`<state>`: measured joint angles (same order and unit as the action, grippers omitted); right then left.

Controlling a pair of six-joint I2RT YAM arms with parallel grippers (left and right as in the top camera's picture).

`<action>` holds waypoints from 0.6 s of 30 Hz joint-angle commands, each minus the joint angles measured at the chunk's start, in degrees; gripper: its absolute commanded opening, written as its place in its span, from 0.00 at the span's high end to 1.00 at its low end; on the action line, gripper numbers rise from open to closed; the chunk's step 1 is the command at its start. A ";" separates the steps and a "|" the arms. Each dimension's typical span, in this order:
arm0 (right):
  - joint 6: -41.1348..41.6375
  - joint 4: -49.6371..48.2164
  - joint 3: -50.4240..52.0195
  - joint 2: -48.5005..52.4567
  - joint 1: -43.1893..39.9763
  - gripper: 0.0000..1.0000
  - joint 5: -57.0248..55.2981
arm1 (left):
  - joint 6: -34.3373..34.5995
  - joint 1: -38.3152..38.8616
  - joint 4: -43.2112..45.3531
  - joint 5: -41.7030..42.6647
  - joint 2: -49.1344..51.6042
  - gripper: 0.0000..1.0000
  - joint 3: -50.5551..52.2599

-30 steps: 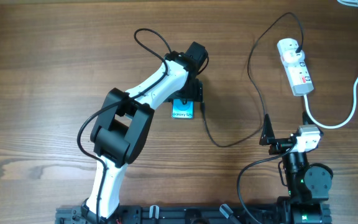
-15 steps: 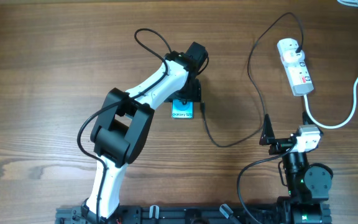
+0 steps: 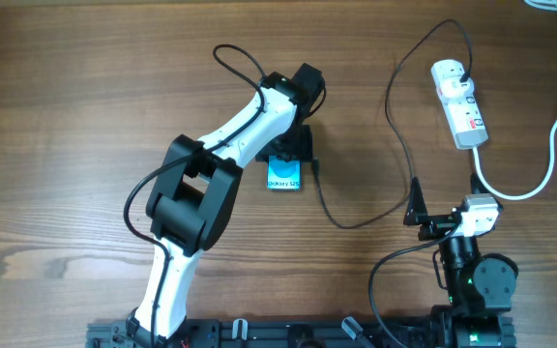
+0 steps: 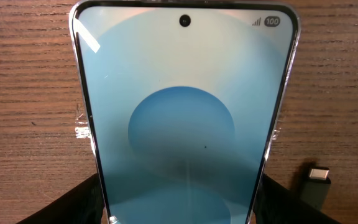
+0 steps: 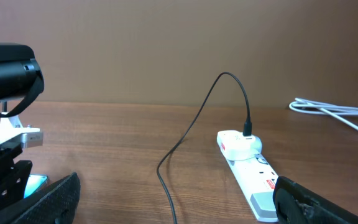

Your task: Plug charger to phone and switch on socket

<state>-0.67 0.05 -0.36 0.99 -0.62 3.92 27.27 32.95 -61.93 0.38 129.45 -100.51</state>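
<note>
The phone (image 3: 283,177) is held tilted over the wood table with its turquoise screen up and fills the left wrist view (image 4: 182,112). My left gripper (image 3: 292,153) straddles it, one black finger against each long edge (image 4: 180,182). The charger's thin black cable (image 3: 395,116) runs from the socket (image 3: 460,104) in a loop to its small plug tip (image 3: 314,166), which lies just right of the phone (image 4: 316,184), not inserted. My right gripper (image 3: 416,201) is wide open and empty (image 5: 179,200), well short of the socket (image 5: 253,168).
A thicker white lead (image 3: 549,145) curves from the socket's near end to the top right corner. It also shows in the right wrist view (image 5: 328,111). The left arm (image 5: 5,81) stands at the left of that view.
My left arm has shifted slightly and a little more of the phone shows below the gripper. The right arm, the cable and the socket have not moved.
</note>
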 commanded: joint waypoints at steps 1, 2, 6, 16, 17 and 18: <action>0.83 -0.11 0.07 -0.35 0.24 0.00 -0.90 | -0.07 -0.68 -0.66 1.68 0.00 0.30 -1.62; 0.81 -0.11 0.07 -0.35 0.24 0.00 -0.92 | -0.09 -1.01 -0.76 2.34 -0.22 0.30 -1.62; 0.81 -0.11 0.07 -0.35 0.24 0.00 -0.90 | -0.11 -3.04 -0.98 6.23 -1.70 0.30 -1.62; 0.83 -0.11 0.07 -0.35 0.24 0.00 -0.90 | -3.41 -9.14 -1.62 22.12 -2.82 0.30 -1.62; 0.81 -0.11 0.07 -0.35 0.24 0.00 -0.90 | -4.44 -9.81 -1.60 23.54 -2.82 0.30 -1.62; 0.81 -0.11 0.07 -0.35 0.24 0.00 -0.92 | -4.61 -10.25 -1.66 24.30 -2.82 0.30 -1.62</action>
<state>-0.64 0.05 -0.36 0.99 -0.62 3.92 25.06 24.45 -63.29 18.41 129.43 -100.57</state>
